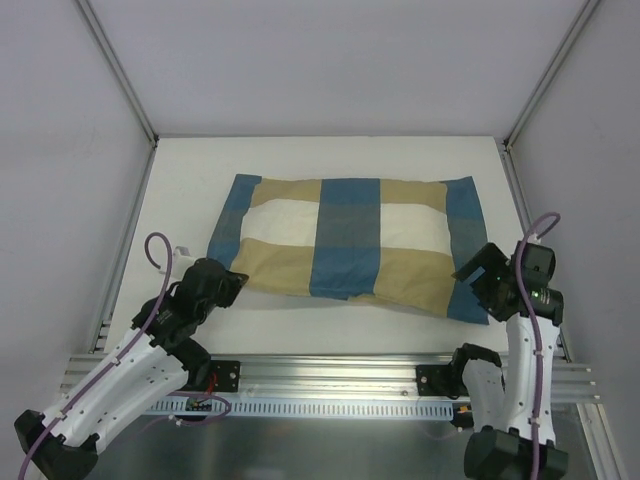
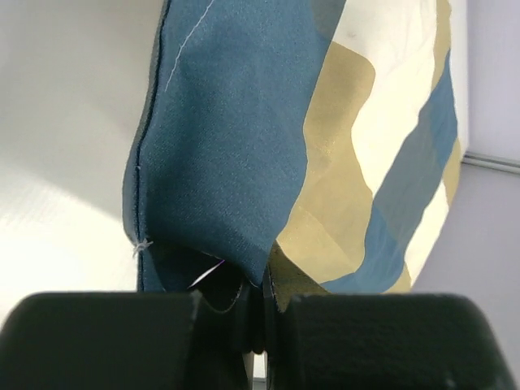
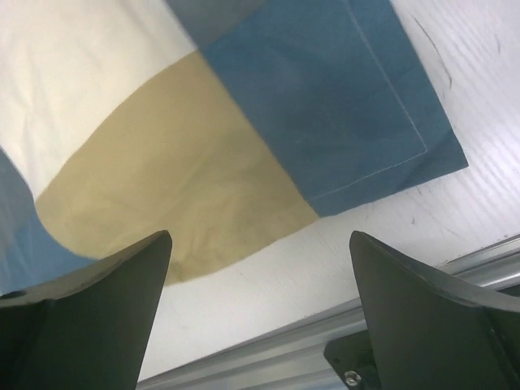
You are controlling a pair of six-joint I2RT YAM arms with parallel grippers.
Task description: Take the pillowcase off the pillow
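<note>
The pillowcase (image 1: 345, 235), checked in blue, tan and cream, lies flat and filled in the middle of the white table (image 1: 185, 180). The pillow is hidden inside it. My left gripper (image 1: 232, 285) is at the near left corner, shut on a fold of the blue and tan cloth (image 2: 227, 146), which disappears between the closed jaws of the left gripper (image 2: 260, 284). My right gripper (image 1: 475, 285) hovers over the near right corner. In the right wrist view the right gripper (image 3: 260, 236) is open, with bare table between its fingers and the pillowcase (image 3: 203, 146) just beyond them.
An aluminium rail (image 1: 330, 375) runs along the near table edge, also seen in the right wrist view as the rail (image 3: 284, 349). White walls and metal frame posts (image 1: 115, 70) enclose the table on three sides.
</note>
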